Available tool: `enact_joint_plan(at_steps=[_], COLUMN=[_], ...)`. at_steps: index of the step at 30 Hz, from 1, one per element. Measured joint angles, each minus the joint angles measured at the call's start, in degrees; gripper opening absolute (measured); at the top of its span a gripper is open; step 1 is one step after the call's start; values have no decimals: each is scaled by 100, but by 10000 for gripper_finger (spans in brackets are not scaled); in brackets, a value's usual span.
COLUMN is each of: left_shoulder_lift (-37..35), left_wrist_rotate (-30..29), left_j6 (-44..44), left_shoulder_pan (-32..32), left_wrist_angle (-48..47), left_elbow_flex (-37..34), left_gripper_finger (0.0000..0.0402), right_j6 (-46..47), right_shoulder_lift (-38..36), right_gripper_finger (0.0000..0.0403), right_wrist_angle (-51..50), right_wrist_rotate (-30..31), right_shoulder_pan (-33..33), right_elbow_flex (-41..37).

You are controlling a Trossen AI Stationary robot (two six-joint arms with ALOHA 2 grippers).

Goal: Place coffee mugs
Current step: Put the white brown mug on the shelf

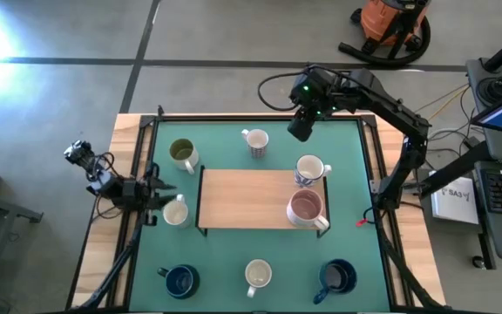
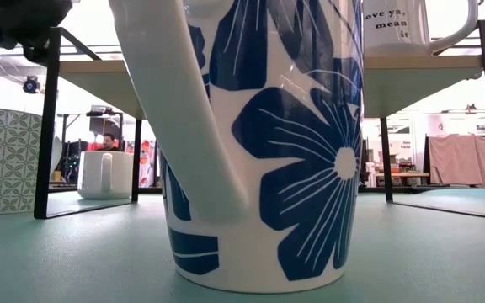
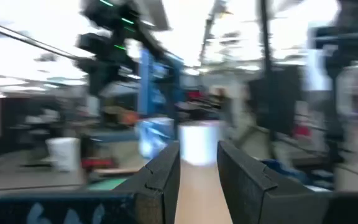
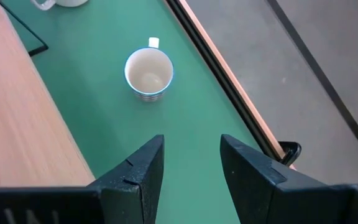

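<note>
Eight mugs visible on my overhead. Pink mug [image 1: 306, 209] and blue-patterned mug [image 1: 308, 169] sit on the wooden shelf [image 1: 242, 199]; the others stand around it on the counter [image 1: 260, 253]. Right gripper [image 1: 300, 129] hangs above the striped mug [image 1: 255, 140], jaws open, empty. Left gripper [image 1: 161, 196] beside a cream mug [image 1: 175, 212]; jaws partly open.

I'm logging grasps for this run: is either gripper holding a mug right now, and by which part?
Neither. The right gripper hangs open and empty above the striped mug; the left gripper shows nothing between its fingers.
</note>
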Motion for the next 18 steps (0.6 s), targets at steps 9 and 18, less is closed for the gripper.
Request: enact_joint_plan(at_steps=[9,18], left_shoulder_lift=[0,0], left_wrist_rotate=[-1690,-1639], left_j6=[1537,1467], left_shoulder_pan=[2,2], left_wrist_angle=[927,1397], left_elbow_flex=[1,1], left_gripper_finger=[89,89], right_j6=[-45,-172], right_shoulder_lift=[41,63], right_gripper_finger=[144,142], right_wrist_angle=[211,265], right_wrist_rotate=[16,160], right_shoulder_pan=[-37,-56], right_elbow_flex=[-2,-4])
